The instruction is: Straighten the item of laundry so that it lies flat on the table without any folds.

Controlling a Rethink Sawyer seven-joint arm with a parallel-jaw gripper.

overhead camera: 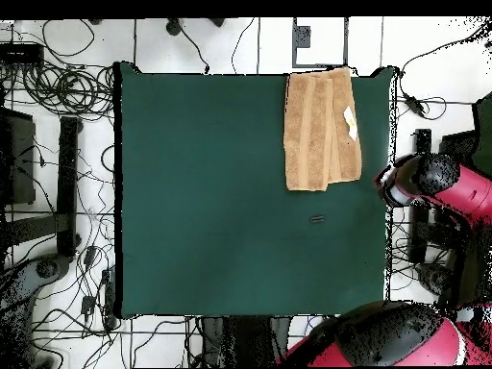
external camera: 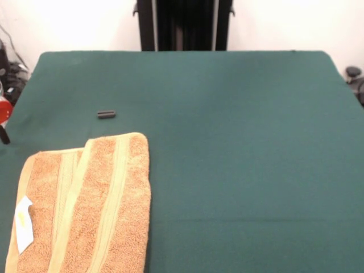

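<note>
Gripper state cannot be told: only the red and black arm (overhead camera: 437, 183) shows in the overhead view, swung out past the worktop's (overhead camera: 211, 192) edge beside the towel (overhead camera: 322, 130). That towel lies at a corner of the green worktop, one side folded over itself, its white tag (external camera: 23, 222) showing. A small dark object (external camera: 106, 114) rests on the felt near the towel. Cables (overhead camera: 58, 86) litter the white floor around the worktop

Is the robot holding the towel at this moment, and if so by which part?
Nothing is held. The towel lies folded on the table; the arm is drawn back beside the table.
</note>
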